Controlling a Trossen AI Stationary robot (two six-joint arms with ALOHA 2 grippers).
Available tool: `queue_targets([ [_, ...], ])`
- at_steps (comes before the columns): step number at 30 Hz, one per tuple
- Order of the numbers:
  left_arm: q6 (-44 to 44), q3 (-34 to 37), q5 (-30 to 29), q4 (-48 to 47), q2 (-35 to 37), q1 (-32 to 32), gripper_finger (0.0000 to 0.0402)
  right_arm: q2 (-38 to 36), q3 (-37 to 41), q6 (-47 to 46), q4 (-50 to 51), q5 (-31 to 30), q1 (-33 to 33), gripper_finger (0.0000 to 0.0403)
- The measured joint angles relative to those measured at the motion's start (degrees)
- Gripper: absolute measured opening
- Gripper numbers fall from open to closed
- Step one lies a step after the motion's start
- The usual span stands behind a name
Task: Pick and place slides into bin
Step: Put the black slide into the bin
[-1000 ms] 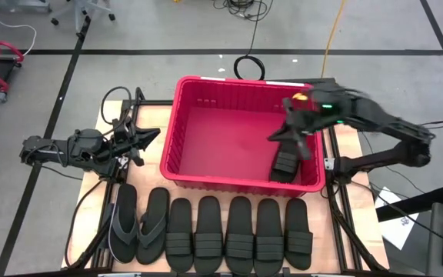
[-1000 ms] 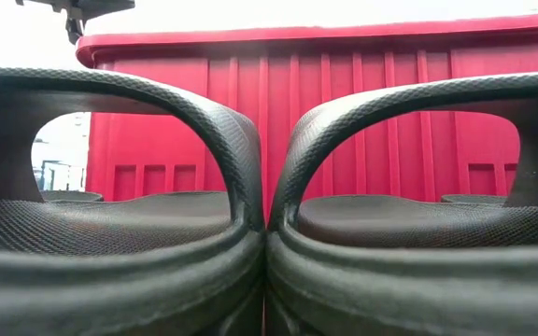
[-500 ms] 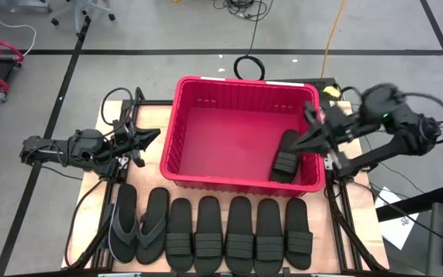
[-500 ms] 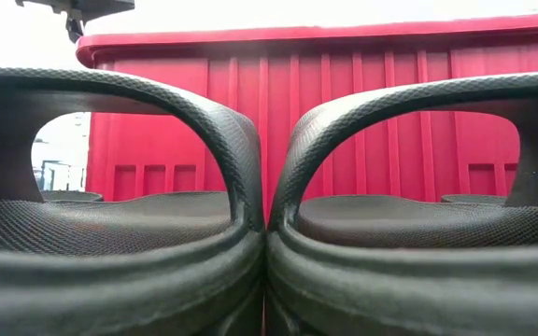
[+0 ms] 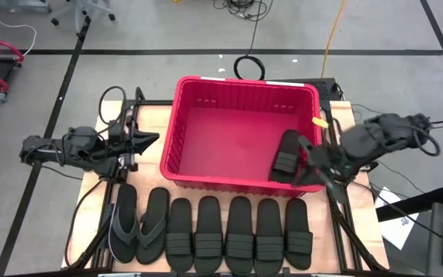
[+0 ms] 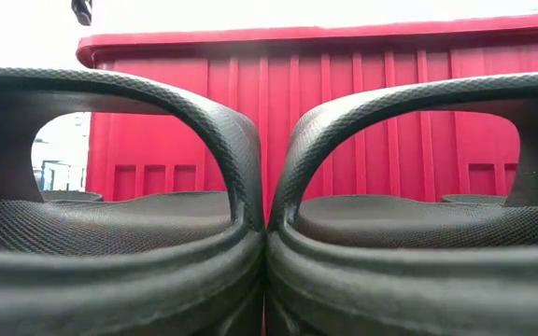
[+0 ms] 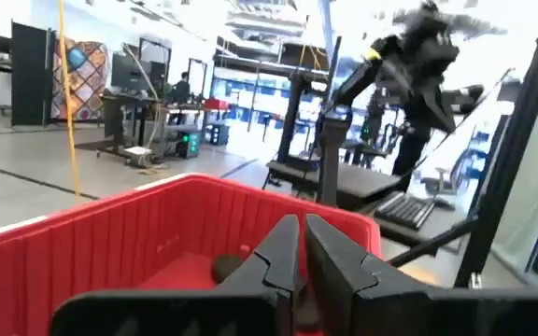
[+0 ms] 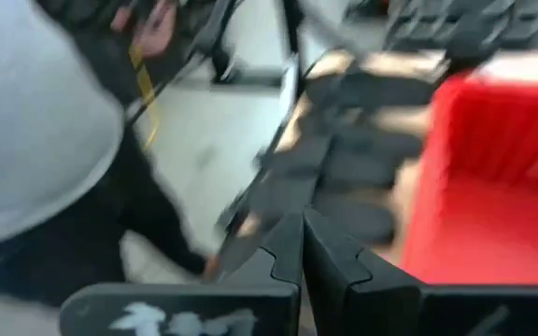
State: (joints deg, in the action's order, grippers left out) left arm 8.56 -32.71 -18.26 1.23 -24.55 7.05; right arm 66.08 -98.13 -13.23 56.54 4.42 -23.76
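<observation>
the light wooden table top (image 5: 352, 208) with a black metal frame carries the large rectangular red plastic bin (image 5: 173, 142), which sits at its middle toward the far edge. in front of the bin, a row of seven flat black rubber slides (image 5: 239, 234) lies side by side along the near edge, seemingly touching one another: two thin thong flip-flops (image 5: 138, 221) at the left end, then five with broad ribbed straps.
</observation>
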Motion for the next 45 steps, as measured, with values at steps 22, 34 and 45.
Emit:
queue_targets([
  [22, 7.99, 0.02, -9.06, 9.53, -3.71, -0.02, 0.0026, -18.18, 29.19, -29.33, -3.94, -25.11, -46.24, 0.0000],
  [34, 5.87, 0.02, -5.08, 9.52, -1.84, -0.02, 0.0026, -7.51, 45.91, -44.44, -22.11, -30.20, -49.83, 0.0000],
  [45, 4.63, 0.04, -2.63, 8.18, -1.21, 0.00, 0.0026, -7.47, 55.90, -62.68, -30.27, -29.79, -48.90, 0.0000],
])
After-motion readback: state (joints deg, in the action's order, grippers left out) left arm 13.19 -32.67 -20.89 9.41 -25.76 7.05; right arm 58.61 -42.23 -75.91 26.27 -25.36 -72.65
